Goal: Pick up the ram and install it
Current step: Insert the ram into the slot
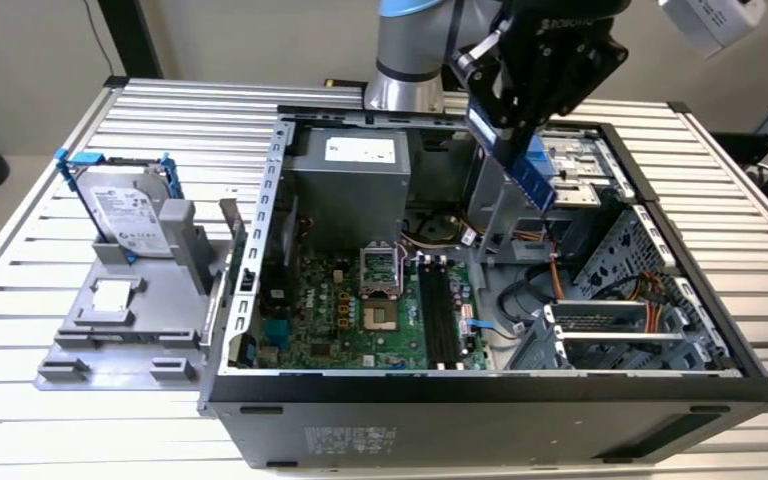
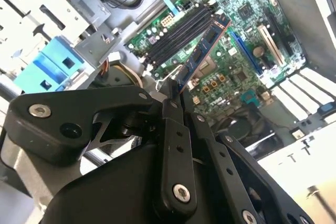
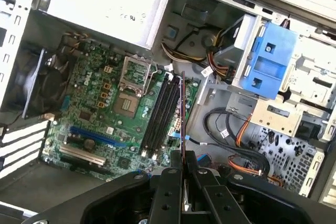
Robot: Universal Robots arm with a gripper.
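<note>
1. While I hang above it, the slatted metal table (image 1: 704,200) spreads under everything, and the open computer case (image 1: 491,385) lies on its side on that table.
2. Inside the case, the green motherboard (image 1: 337,310) covers the left part of the floor, with the grey power supply (image 1: 351,170) at its far end in the exterior view.
3. Out on the table, toward the exterior view's left and well apart from me, the hard drive (image 1: 128,215) in its blue-handled frame leans on a grey holder (image 1: 117,320).
4. My gripper (image 1: 498,125) hovers over the far part of the case; my fingers (image 2: 173,103) are drawn nearly together, clamped flat on the middle of the ram (image 1: 528,175).
5. That ram is in the air, tilted, one end slanting down toward the inside of the case and touching nothing there.
6. Seen in both wrist views, the ram (image 2: 205,48) (image 3: 181,114) runs roughly along the same line as the long black slots (image 2: 178,35) (image 3: 160,114) on the motherboard, clear above them and not seated in any.
</note>
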